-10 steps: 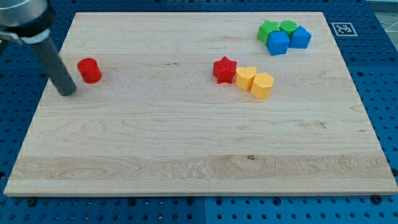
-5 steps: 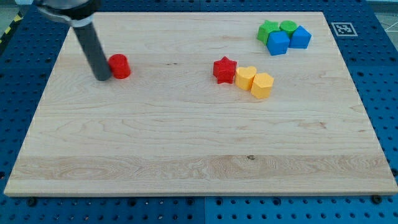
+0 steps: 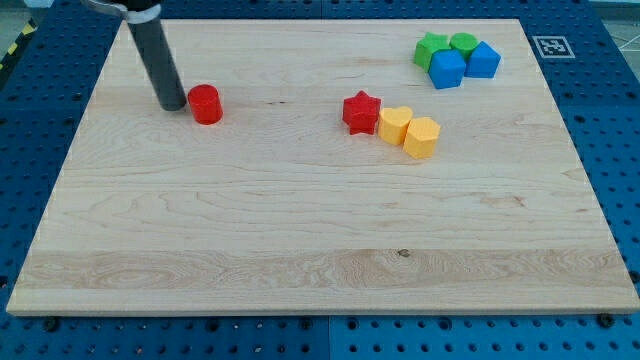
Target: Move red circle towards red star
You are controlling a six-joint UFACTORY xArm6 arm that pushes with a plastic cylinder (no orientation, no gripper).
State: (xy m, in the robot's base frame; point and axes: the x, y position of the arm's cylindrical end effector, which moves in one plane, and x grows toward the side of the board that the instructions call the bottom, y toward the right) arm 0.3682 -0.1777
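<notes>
The red circle (image 3: 206, 104) is a short red cylinder on the wooden board (image 3: 300, 220), at the view's upper left. The red star (image 3: 361, 112) lies well to its right, near the board's middle top. My tip (image 3: 173, 105) is just left of the red circle, with a small gap or barely touching; I cannot tell which. The dark rod rises from it toward the view's top left.
Two yellow blocks (image 3: 396, 125) (image 3: 422, 137) sit to the red star's right. Two green blocks (image 3: 431, 47) (image 3: 464, 43) and two blue blocks (image 3: 448, 69) (image 3: 484, 60) cluster at the top right. A marker tag (image 3: 549, 45) is at the top right corner.
My tip swept right and slightly up the view, pushing the red circle rightward from the far left toward the red star. The other blocks have not moved.
</notes>
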